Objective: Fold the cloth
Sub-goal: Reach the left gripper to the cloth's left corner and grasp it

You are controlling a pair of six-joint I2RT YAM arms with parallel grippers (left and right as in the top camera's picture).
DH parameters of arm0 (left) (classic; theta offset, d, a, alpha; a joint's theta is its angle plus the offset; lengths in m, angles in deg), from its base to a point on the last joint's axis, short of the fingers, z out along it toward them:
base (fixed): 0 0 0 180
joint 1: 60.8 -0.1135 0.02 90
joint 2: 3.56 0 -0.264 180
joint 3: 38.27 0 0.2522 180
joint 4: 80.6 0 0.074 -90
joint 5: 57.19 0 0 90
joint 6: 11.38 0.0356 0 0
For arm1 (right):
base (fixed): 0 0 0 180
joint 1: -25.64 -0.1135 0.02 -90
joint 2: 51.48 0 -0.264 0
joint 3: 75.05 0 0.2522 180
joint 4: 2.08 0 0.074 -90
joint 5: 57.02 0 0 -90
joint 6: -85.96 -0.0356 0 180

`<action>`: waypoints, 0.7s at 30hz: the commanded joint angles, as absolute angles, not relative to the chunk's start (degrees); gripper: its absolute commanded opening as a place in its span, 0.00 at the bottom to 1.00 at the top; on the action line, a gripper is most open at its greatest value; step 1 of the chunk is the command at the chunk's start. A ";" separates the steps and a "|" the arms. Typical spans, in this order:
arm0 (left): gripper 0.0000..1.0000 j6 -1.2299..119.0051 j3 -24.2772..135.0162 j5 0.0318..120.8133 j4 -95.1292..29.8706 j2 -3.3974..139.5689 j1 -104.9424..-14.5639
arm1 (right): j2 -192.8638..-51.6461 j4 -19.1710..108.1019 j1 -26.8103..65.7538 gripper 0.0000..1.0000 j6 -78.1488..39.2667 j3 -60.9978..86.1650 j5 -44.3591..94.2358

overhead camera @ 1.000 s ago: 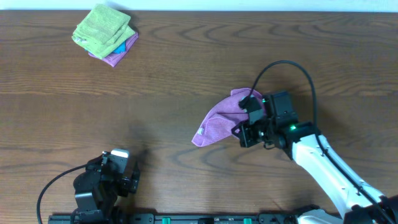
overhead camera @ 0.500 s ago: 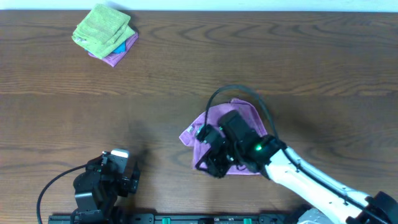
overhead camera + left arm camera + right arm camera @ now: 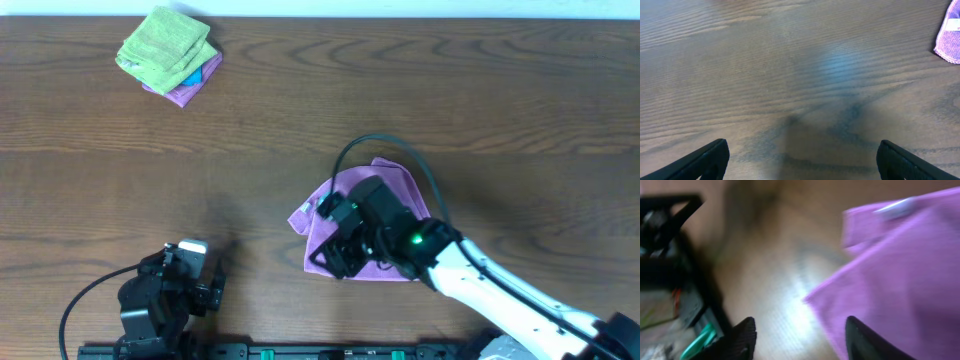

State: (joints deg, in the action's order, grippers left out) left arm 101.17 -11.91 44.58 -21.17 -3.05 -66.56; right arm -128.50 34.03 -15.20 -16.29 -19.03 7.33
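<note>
The purple cloth [image 3: 395, 178] lies folded in a rough square right of the table's middle. My right gripper [image 3: 332, 260] hovers over its lower left edge. In the blurred right wrist view the right gripper [image 3: 802, 340] is open, with bare wood between the fingers and the cloth [image 3: 910, 265] running under the right finger [image 3: 865, 340]. My left arm [image 3: 165, 295] rests at the front left. The left gripper [image 3: 800, 162] is open wide over bare wood, holding nothing. A corner of the cloth [image 3: 949, 35] shows at the upper right of the left wrist view.
A stack of folded cloths [image 3: 168, 55], green on top with blue and purple beneath, sits at the back left corner. A black rail [image 3: 300, 352] runs along the table's front edge. The right arm's cable [image 3: 385, 145] loops above the cloth.
My right arm swung left across the cloth, carrying its edge over, and its jaws went from shut to open, letting the cloth go. The cloth changed from a pointed shape to a squarer fold.
</note>
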 commanded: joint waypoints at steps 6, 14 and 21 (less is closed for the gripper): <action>0.95 101.37 -13.85 44.20 -19.31 -3.35 -66.23 | -117.39 42.18 -4.28 0.65 -20.27 -18.90 11.99; 0.95 97.48 -13.85 49.04 -23.66 -3.35 -66.23 | -104.47 55.56 4.69 0.65 -15.92 -18.95 11.99; 0.95 78.35 -11.91 61.87 -37.54 -2.06 -66.23 | -98.40 61.13 8.77 0.64 -15.55 -21.17 13.50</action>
